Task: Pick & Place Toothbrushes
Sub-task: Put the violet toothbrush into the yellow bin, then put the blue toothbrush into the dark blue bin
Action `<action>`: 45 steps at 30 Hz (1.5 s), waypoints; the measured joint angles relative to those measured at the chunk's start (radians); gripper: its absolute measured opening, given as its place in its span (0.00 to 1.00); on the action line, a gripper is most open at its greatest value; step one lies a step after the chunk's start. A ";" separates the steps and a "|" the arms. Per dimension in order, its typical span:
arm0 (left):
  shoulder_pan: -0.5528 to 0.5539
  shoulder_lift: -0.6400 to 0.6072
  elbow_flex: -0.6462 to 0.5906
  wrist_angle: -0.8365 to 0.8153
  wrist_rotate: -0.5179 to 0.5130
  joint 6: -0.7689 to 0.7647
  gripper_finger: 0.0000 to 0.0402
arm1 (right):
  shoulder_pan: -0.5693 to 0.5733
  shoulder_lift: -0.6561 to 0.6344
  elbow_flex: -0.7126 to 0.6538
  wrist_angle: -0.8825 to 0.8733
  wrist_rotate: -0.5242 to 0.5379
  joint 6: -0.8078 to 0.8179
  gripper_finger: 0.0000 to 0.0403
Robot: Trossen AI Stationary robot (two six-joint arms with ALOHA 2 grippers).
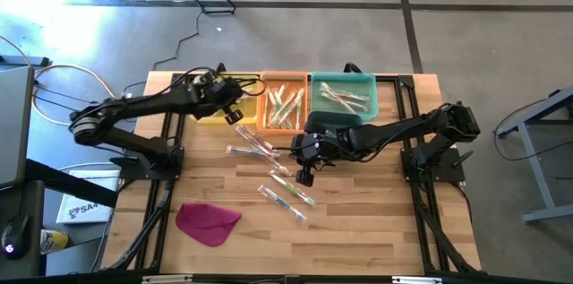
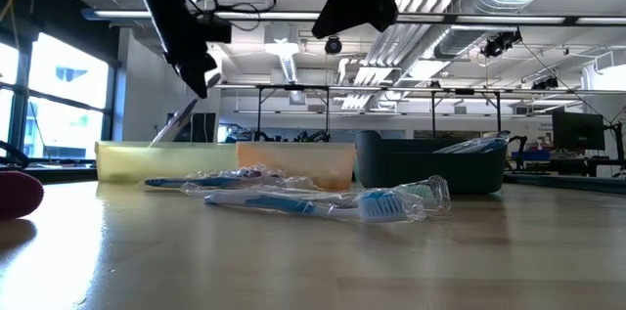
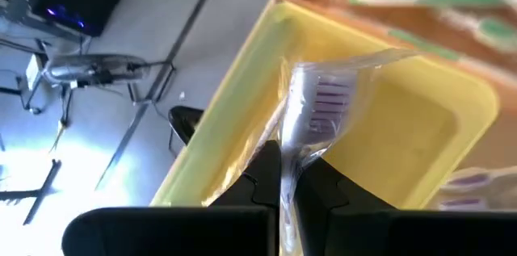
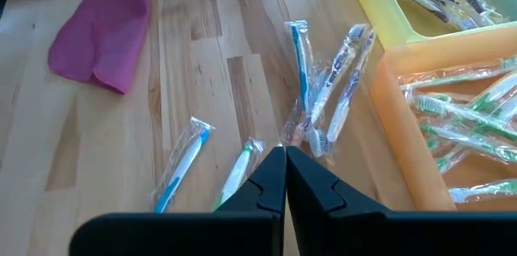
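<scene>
Above the yellow bin [image 3: 420, 119], at the high view's upper centre-left, my left gripper [image 3: 284, 177] is clamped on a wrapped purple-bristled toothbrush [image 3: 319, 102], its head pointing away from my fingers. My right gripper [image 4: 285, 167] hangs pressed together, empty, over loose toothbrushes [image 1: 273, 176] mid-table. Only my wrist view reveals the bristles.

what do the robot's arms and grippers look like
Both arms are dark, near-black jointed links with black cables along them, mounted on black frames at the table sides. The left gripper and right gripper each have two matte black, wedge-shaped fingers on a broad black base. No markings visible.
</scene>
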 joint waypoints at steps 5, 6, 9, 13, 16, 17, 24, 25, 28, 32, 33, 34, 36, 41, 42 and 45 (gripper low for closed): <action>0.030 0.104 0.059 -0.034 0.023 0.077 0.02 | 0.000 0.000 0.000 0.006 0.000 -0.001 0.01; 0.035 0.123 0.068 -0.047 0.024 0.099 0.02 | 0.000 0.000 0.000 0.006 0.000 -0.001 0.01; 0.037 0.168 0.089 -0.100 0.051 0.147 0.02 | 0.000 0.000 0.000 0.006 0.000 -0.002 0.01; 0.037 0.200 0.092 -0.114 0.123 0.193 0.02 | 0.000 0.000 0.000 0.006 0.000 -0.002 0.01; 0.037 0.206 0.092 -0.111 0.169 0.205 0.02 | 0.000 0.000 0.000 0.006 0.000 -0.002 0.01; 0.037 0.206 0.092 -0.110 0.174 0.205 0.02 | 0.000 0.000 0.000 0.006 0.000 -0.002 0.01; 0.037 0.206 0.092 -0.112 0.177 0.205 0.09 | 0.000 0.000 0.000 0.006 -0.001 -0.002 0.01; 0.037 0.206 0.092 -0.113 0.177 0.205 0.11 | 0.000 0.001 0.000 0.006 -0.002 -0.002 0.01; 0.037 0.206 0.092 -0.112 0.177 0.205 0.15 | 0.000 0.001 0.000 0.006 -0.003 -0.002 0.01; 0.037 0.206 0.091 -0.112 0.177 0.200 0.20 | 0.000 0.001 0.000 0.006 -0.003 -0.002 0.01; 0.037 0.206 0.091 -0.112 0.177 0.199 0.22 | 0.000 0.001 0.000 0.006 -0.003 -0.002 0.01; 0.037 0.206 0.091 -0.112 0.177 0.199 0.23 | 0.000 0.001 0.000 0.006 -0.003 -0.002 0.01; 0.037 0.206 0.091 -0.112 0.177 0.198 0.26 | 0.000 0.001 0.000 0.006 -0.003 -0.002 0.01; 0.037 0.206 0.091 -0.091 0.177 0.176 0.30 | 0.000 0.001 0.001 0.006 -0.004 -0.002 0.01; 0.037 0.206 0.091 -0.089 0.177 0.176 0.31 | 0.000 0.001 0.001 0.006 -0.004 -0.002 0.01; 0.037 0.206 0.091 -0.081 0.177 0.175 0.31 | 0.000 0.001 0.001 0.006 -0.004 -0.002 0.01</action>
